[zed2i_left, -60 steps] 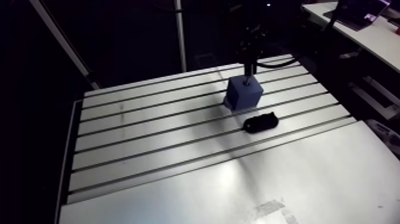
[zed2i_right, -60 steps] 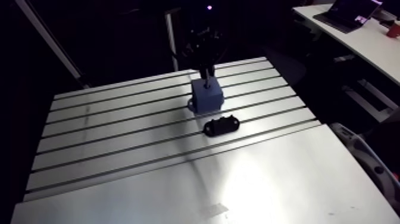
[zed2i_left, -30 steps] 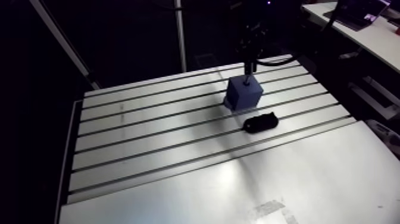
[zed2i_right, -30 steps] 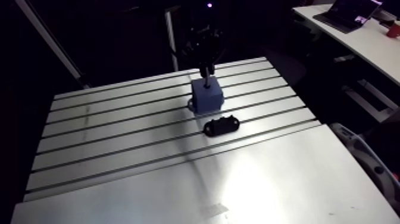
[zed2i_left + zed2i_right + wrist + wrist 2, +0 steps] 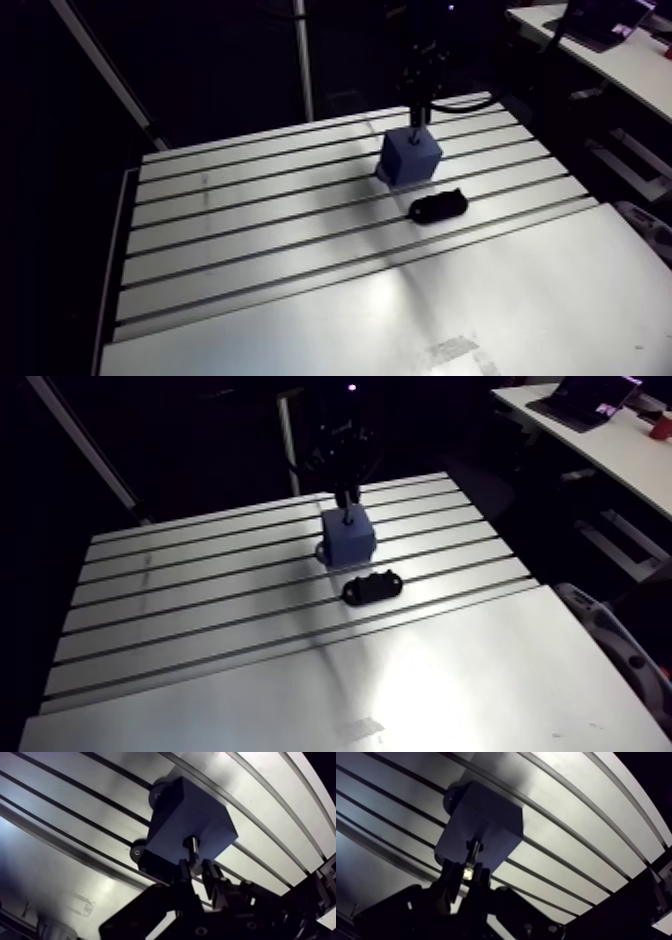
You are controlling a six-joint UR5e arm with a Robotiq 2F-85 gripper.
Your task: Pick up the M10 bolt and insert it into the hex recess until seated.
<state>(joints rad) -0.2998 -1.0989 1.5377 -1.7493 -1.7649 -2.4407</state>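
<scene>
Blue block [image 5: 190, 817] toward far table [image 5: 300, 300] edge, claw [image 5: 196, 868] clamping bolt [image 5: 191, 847].

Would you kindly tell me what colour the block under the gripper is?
The block is blue; this shows best in the arm view.

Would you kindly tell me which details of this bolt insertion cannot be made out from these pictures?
Hex recess: in the wrist view the bolt and gripper cover that spot on the blue block; seating depth is unclear.
Gripper in the arm view: too small and dark to read.
Black part beside the block, arm view: too dark and small to identify.
</scene>
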